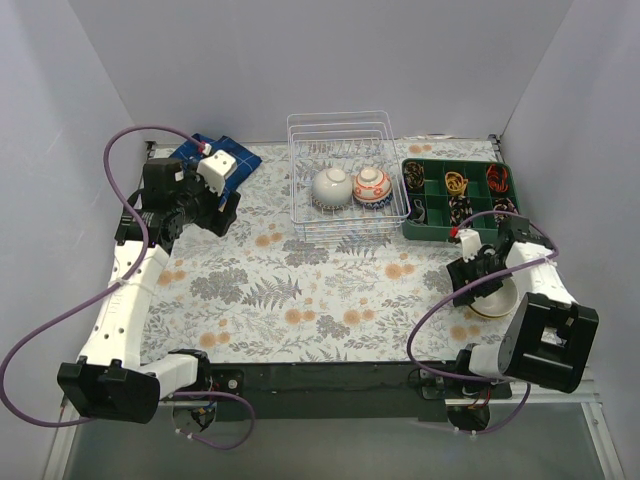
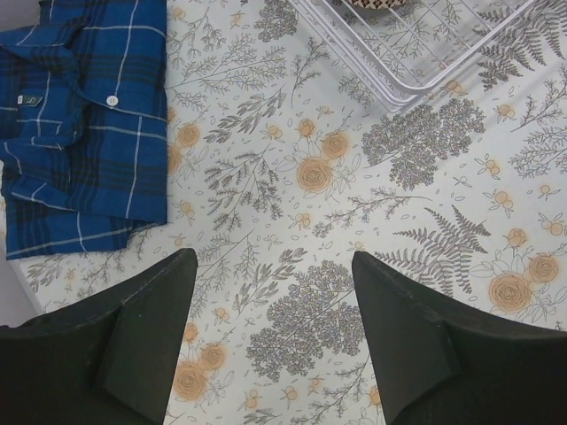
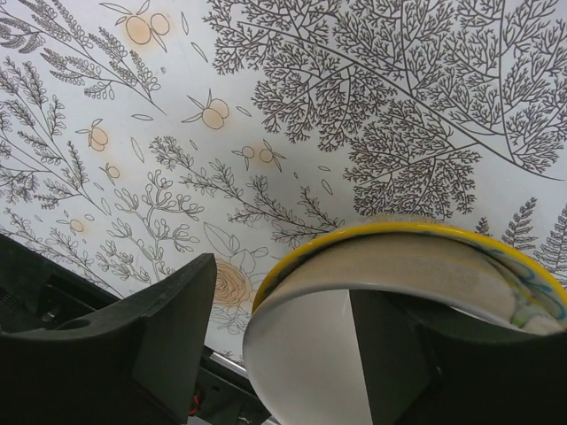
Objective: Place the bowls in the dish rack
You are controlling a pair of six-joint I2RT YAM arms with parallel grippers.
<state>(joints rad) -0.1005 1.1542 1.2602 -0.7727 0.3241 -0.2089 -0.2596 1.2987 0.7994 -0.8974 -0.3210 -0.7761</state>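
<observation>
The white wire dish rack (image 1: 300, 170) stands at the back middle; its near corner shows in the left wrist view (image 2: 416, 84). Inside it lie a white bowl (image 1: 331, 186) and a red-patterned bowl (image 1: 371, 186). Two more bowls, a white one inside one with a yellow rim (image 1: 497, 300), sit on the table at the front right. In the right wrist view the inner bowl (image 3: 354, 354) is tilted, with one finger (image 3: 390, 345) inside its rim and the other (image 3: 168, 328) outside, a gap away. My right gripper (image 3: 282, 283) (image 1: 480, 275) is open. My left gripper (image 2: 275, 266) (image 1: 225, 210) is open and empty over the tablecloth.
A green compartmented tray (image 1: 425, 232) with small items stands right of the rack. A folded blue plaid shirt (image 1: 205, 150) (image 2: 80, 124) lies at the back left. A floral cloth covers the table. Grey walls close in three sides.
</observation>
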